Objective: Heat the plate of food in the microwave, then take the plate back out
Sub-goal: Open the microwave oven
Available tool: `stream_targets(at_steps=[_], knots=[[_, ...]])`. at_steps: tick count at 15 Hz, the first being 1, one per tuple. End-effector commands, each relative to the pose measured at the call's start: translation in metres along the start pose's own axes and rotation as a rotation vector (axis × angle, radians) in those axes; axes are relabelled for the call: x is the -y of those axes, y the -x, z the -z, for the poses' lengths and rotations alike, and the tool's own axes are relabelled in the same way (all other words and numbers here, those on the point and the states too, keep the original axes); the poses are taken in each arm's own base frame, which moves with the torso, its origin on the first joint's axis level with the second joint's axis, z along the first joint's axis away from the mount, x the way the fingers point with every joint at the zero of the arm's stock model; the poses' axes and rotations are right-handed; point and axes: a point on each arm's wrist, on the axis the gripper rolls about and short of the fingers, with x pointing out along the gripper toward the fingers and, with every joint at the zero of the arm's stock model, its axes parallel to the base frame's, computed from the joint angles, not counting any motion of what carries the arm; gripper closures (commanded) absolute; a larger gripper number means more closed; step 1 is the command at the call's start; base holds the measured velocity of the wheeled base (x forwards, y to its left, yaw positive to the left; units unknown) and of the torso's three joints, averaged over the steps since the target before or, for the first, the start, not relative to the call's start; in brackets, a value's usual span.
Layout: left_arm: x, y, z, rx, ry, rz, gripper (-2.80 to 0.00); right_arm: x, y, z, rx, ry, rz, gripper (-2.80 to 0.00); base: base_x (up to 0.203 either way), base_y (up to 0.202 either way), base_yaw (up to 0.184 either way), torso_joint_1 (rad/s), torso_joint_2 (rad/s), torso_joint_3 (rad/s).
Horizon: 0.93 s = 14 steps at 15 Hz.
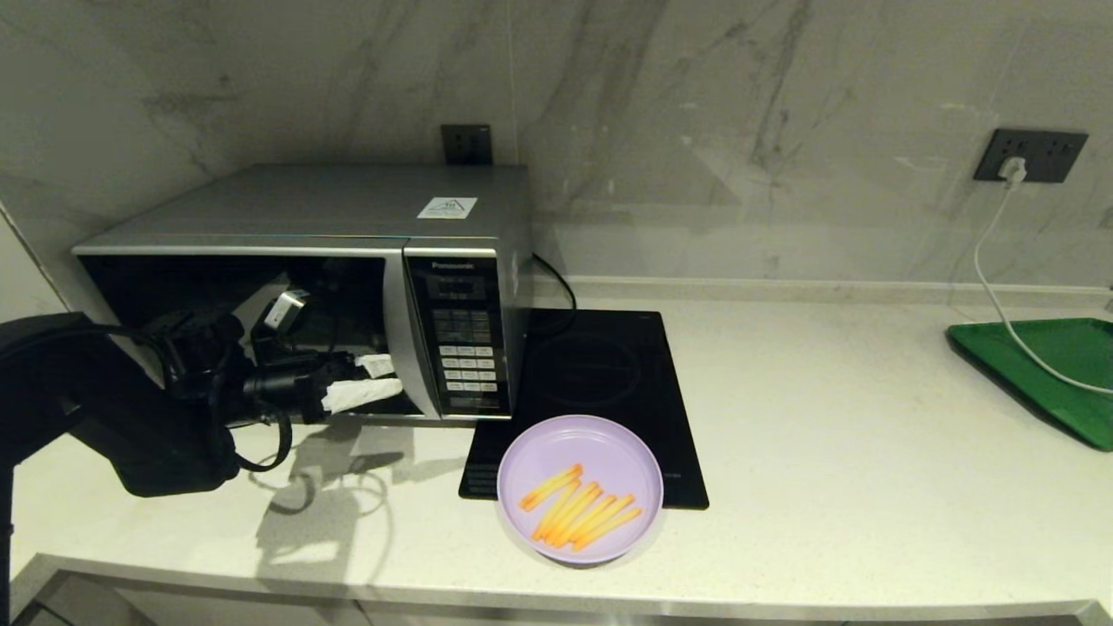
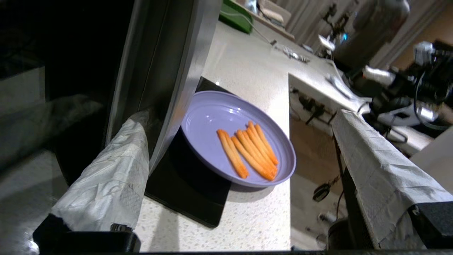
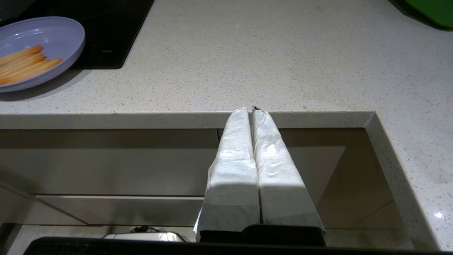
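Observation:
The lilac plate of food (image 1: 580, 489) sits on the counter with its far side on the hob's front corner, several fries lying on it. It also shows as the plate (image 2: 212, 124) in the left wrist view and the plate (image 3: 53, 39) in the right wrist view. The silver microwave (image 1: 348, 209) stands at the left with its dark door looking closed. My left gripper (image 1: 387, 378) is open in front of the door, beside the handle strip (image 2: 177, 71); one padded finger (image 2: 113, 177) lies against it. My right gripper (image 3: 251, 109) is shut and empty, above counter height, just out past the counter's front edge.
The black induction hob (image 1: 600, 365) lies right of the microwave. A green tray (image 1: 1052, 365) sits at the far right with a white cable (image 1: 991, 287) running to a wall socket. The counter edge (image 3: 141, 120) runs close in front of the plate.

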Motion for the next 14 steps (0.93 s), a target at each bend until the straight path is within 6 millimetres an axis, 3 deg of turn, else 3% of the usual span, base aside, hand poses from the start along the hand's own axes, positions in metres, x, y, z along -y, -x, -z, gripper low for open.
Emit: stream_targets(at_steps=[1, 2, 9, 14], knots=[[0.016, 0.011, 0.011, 0.001, 0.074, -0.010, -2.80, 0.000, 0.000, 0.000, -0.001, 0.000, 0.000, 0.00, 0.000, 0.000, 0.000, 0.000, 0.00, 0.000], [0.018, 0.019, 0.015, 0.008, 0.096, -0.029, -2.80, 0.000, 0.000, 0.000, -0.001, 0.000, 0.001, 0.00, 0.000, 0.000, 0.000, 0.000, 0.00, 0.000], [0.015, 0.023, 0.020, 0.013, 0.109, -0.040, -2.80, 0.000, 0.000, 0.000, -0.001, 0.000, 0.001, 0.00, 0.000, 0.000, 0.000, 0.000, 0.00, 0.000], [0.030, 0.074, 0.025, 0.072, 0.110, -0.171, -2.80, 0.000, 0.000, 0.000, -0.001, 0.000, 0.000, 0.00, 0.000, 0.000, 0.000, 0.000, 0.00, 0.000]])
